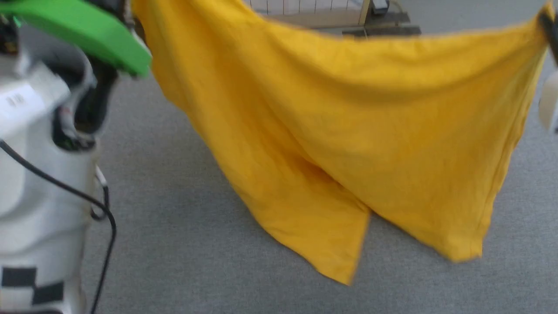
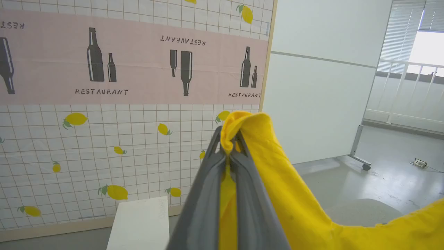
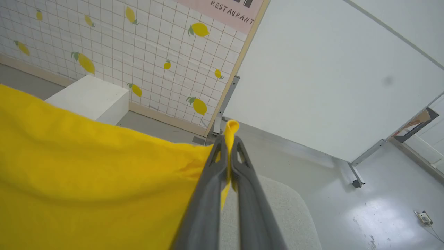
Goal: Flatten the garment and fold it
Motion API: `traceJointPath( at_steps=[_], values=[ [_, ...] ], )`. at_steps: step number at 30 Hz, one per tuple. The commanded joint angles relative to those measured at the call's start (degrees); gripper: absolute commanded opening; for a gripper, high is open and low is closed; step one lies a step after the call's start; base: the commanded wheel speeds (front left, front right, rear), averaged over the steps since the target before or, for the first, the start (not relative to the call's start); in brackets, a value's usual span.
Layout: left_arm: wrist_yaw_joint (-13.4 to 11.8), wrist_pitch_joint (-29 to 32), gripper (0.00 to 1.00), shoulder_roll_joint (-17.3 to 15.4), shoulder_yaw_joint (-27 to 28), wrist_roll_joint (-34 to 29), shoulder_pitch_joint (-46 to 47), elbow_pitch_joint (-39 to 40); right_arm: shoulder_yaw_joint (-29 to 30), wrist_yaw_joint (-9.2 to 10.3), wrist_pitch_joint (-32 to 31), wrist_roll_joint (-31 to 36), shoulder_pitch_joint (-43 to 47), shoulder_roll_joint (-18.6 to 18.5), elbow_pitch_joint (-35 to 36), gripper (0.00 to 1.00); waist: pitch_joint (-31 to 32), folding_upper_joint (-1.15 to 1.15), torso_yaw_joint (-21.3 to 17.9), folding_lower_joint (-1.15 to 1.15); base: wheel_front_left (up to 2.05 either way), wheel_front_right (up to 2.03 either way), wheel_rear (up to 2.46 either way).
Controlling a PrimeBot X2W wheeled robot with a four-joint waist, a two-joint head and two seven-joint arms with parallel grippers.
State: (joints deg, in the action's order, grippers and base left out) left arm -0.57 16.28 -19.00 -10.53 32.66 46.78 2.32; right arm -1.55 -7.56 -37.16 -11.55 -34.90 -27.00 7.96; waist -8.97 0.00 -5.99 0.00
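One garment (image 1: 348, 131), centre of head view. Two grippers: left gripper (image 2: 229, 139), right gripper (image 3: 228, 140), each at bottom centre of own wrist view. One white box (image 2: 140, 222), lower left of left wrist view. Probably seven printed bottles (image 2: 95, 55) on pink band (image 2: 145, 80), upper left; leftmost cut by edge. One floor socket (image 2: 419, 162), right.

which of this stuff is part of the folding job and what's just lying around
Job: garment; left gripper and right gripper, both shut on it.
Lying about: white box; lemon-print screen; white partition.
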Motion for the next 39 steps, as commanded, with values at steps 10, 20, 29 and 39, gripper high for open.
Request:
traceJointPath(
  at_steps=[10, 20, 29, 39],
  values=[
    [0.0, -7.0, 0.0, -4.6, 1.5, -9.8, 31.7, -11.4, -4.5, 0.08, 2.4, 6.7, -32.1, 2.4, -14.0, 0.0, -21.4, 0.0, -2.3, 0.0, 0.0, 0.0, 0.0],
    [-0.2, -22.8, 0.0, -5.8, 3.9, -13.7, 46.3, -18.1, 0.0, 0.08, 11.9, 17.1, -46.5, 7.6, -21.7, 0.0, -27.7, 0.0, -2.6, 0.0, 0.0, 0.0, 0.0],
    [2.7, -23.1, 0.0, -7.5, 0.6, -14.0, 31.8, -30.8, 0.8, 0.08, 18.4, 17.1, -37.1, 10.0, -31.0, 0.0, -25.4, 0.0, -1.0, 0.0, 0.0, 0.0, 0.0],
    [5.8, -10.9, 0.0, -7.1, -3.5, -8.9, 6.3, -37.5, -4.0, 0.08, 22.8, 8.3, -18.0, 9.6, -35.9, 0.0, -14.6, 0.0, 1.5, 0.0, 0.0, 0.0, 0.0]
  ],
)
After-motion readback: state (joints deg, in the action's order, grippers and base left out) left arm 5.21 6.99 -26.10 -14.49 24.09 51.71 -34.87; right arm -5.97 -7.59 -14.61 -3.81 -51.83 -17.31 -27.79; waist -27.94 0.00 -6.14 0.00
